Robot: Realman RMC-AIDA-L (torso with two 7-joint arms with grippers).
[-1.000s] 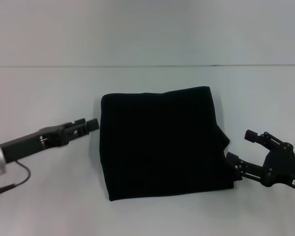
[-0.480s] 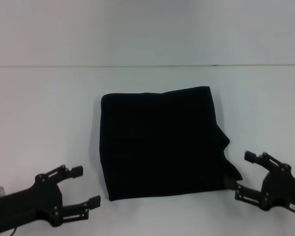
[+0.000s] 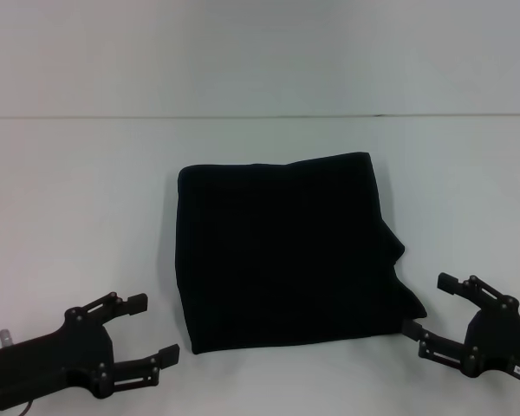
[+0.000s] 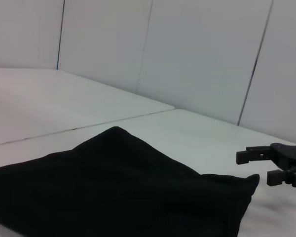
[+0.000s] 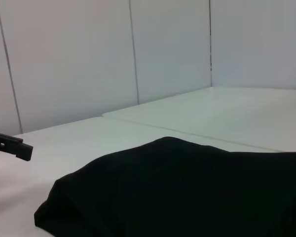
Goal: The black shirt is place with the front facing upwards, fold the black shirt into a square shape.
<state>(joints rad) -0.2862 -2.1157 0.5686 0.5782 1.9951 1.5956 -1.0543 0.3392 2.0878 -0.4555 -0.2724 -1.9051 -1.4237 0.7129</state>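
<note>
The black shirt (image 3: 286,251) lies on the white table (image 3: 87,191) at the middle of the scene, already folded into a rough square with only plain black cloth showing. Its left and near edges run fairly straight. The right edge is ragged: a fold bulges out halfway down, and the near right corner flares into a small point.

It looks soft, light and limp, stacked in several layers, so it should sag and slide open if lifted by one layer alone. A sound hold would pinch all layers at a corner or along an edge; the flared near right corner is the part that seems to want tucking.

The left gripper (image 3: 147,328) hovers near the table's front, just off the shirt's near left corner, jaws apart and empty. The right gripper (image 3: 429,303) sits just beside the flared near right corner, jaws likewise apart, clamped on nothing.
</note>
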